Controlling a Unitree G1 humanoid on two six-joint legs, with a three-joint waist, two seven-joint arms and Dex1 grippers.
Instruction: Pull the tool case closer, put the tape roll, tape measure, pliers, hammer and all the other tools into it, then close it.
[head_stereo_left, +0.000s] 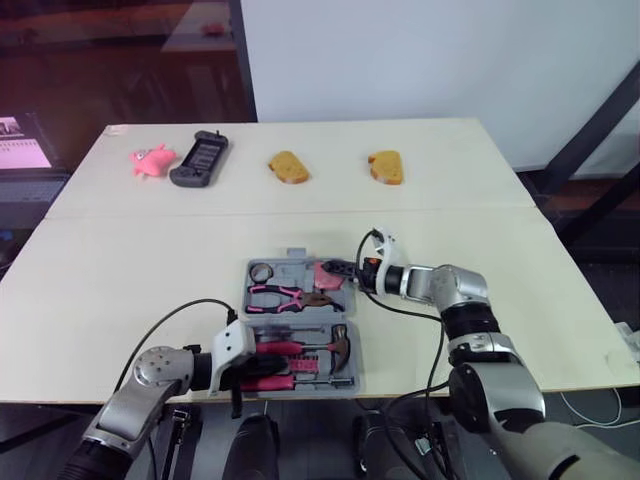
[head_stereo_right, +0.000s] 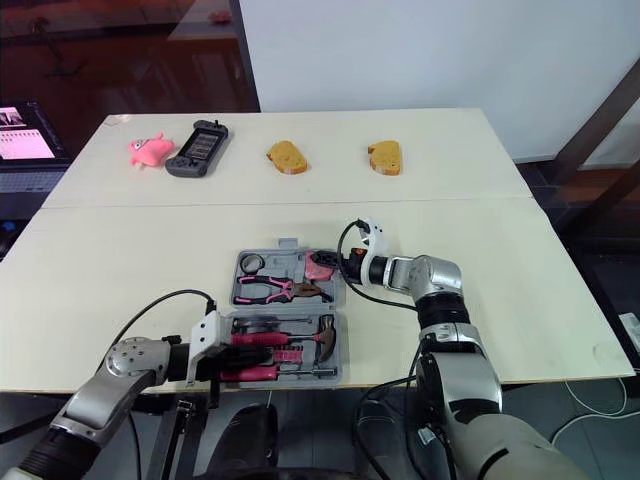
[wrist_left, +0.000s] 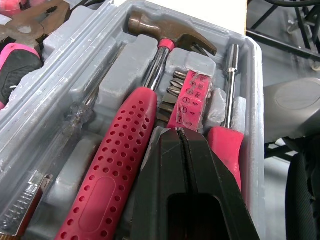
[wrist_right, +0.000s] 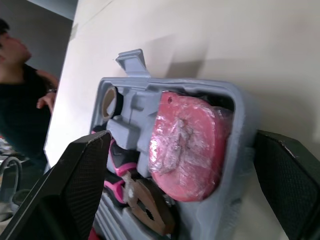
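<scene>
Right fingers (wrist_right: 85, 170) are standing apart, straddling the case (wrist_right: 235, 195) corner where the tape measure (wrist_right: 187, 145) is sitting; left fingers (wrist_left: 210, 200) are lying together over the hammer (wrist_left: 170, 37). I am judging both as seating tools in the case, lower centre of frame, before closing.

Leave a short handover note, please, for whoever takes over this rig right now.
Left gripper: shut and empty, lying over the near half of the tool case, between the hammer handle and a pink-handled driver.
Right gripper: open at the case's far right corner, straddling the tape measure.
The case lies open near the front edge of the table. Tape roll, pliers and tape measure sit in the far half; hammer and bit set in the near half.
Done: case pulled close, visible tools packed.
Left: fold the case shut.
</scene>
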